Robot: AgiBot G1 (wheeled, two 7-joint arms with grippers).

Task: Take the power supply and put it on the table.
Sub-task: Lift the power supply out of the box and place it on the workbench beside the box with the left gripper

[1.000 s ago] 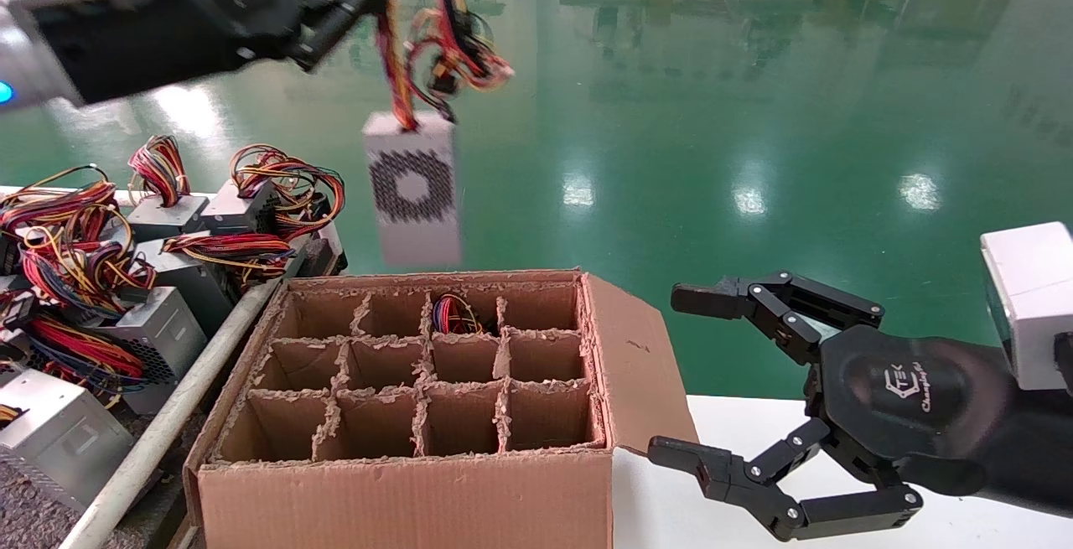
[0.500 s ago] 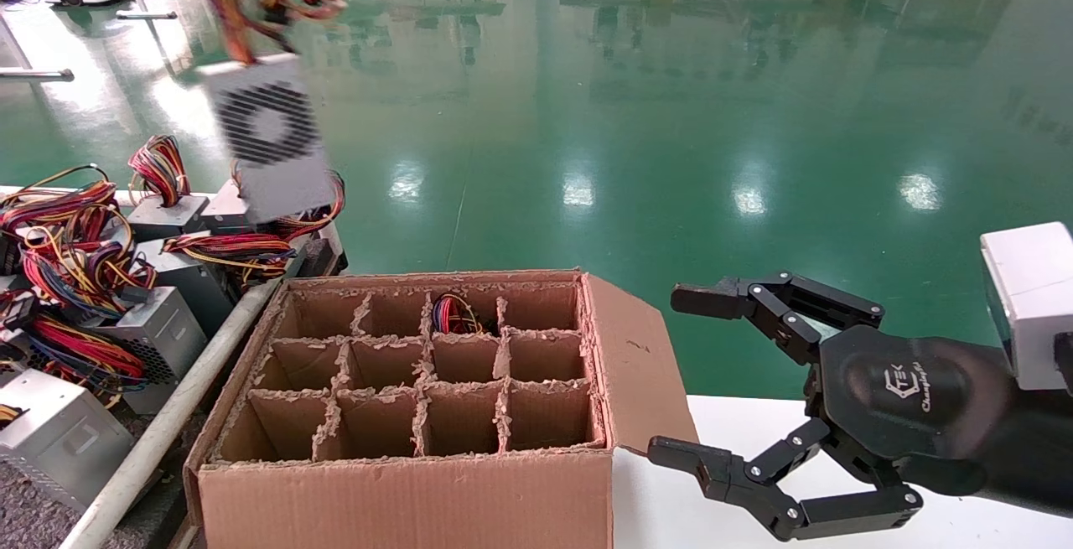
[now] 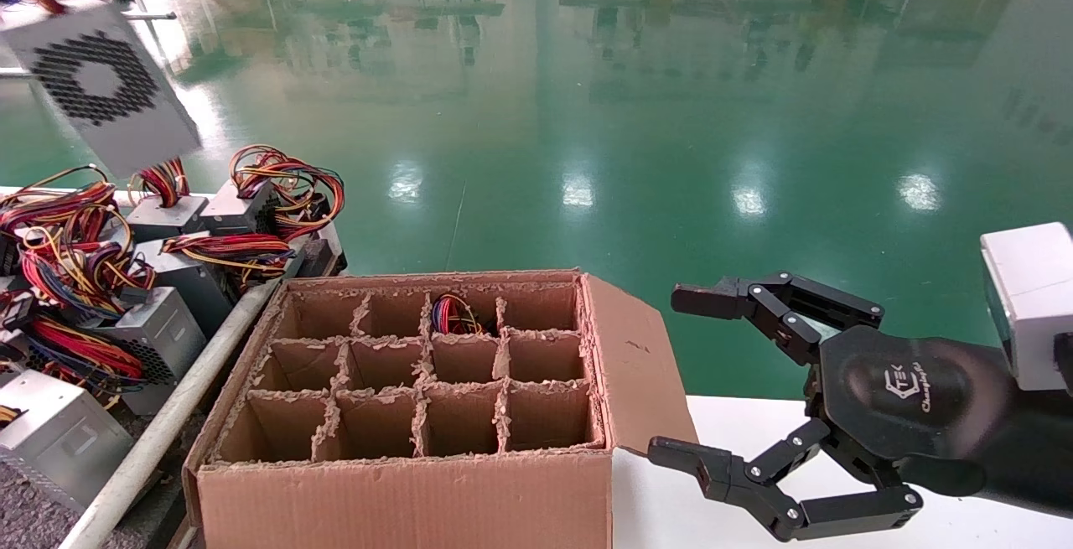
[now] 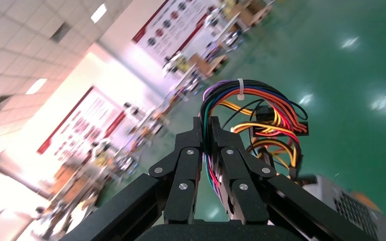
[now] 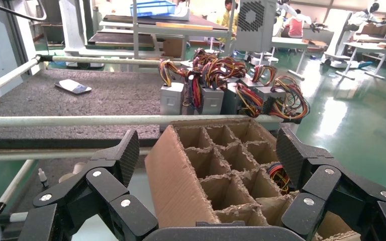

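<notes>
The power supply, a grey box with a honeycomb grille, hangs tilted in the air at the far left, above the supplies that stand on the left table. It also shows in the right wrist view. My left gripper is shut on its looped wire bundle, and the grey body dangles below. That gripper is outside the head view. My right gripper stays open beside the box, over the white surface, with nothing between its fingers.
A cardboard box with divider cells stands in the middle; one rear cell holds a wire bundle. Several power supplies crowd the grey-matted table on the left, behind a metal rail. A white tabletop lies at the right.
The power supply has swung left and upward, from above the box to above the left table. The left arm has left the head view. The right arm has not moved.
</notes>
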